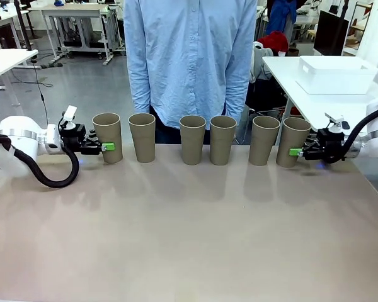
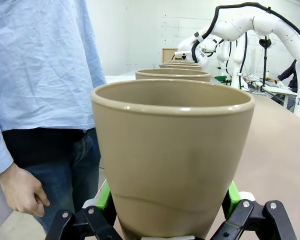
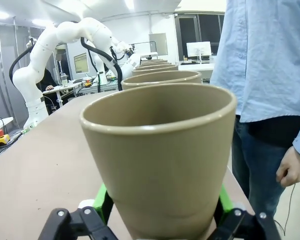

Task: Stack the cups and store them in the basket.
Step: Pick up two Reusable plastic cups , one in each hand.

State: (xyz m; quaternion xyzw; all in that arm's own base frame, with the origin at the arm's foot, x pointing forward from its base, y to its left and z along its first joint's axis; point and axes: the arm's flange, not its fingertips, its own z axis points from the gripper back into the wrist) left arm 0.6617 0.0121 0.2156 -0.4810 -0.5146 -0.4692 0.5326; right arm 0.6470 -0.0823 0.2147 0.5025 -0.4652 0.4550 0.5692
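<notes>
- tabletop nearest, plain tan. next back?
- row of six cups along far edge, rims up. l to r: leftmost cup, four more, then rightmost cup.
- grippers?
- left gripper in from l side, clamped low on leftmost cup. green pads tight to both walls in left wrist view. right gripper in from r side, likewise closed low on rightmost cup, pads snug against it in right wrist view.
- all cups straight?
- rightmost tilted, rim leaning twd r. other five approx upright.
- behind the row?
- person in light blue shirt, standing just past far edge, about mid-row. one hand hanging loosely curled by thigh.
- basket?
- basket farthest back: white, on separate white table at back r, well apart from cups.
</notes>
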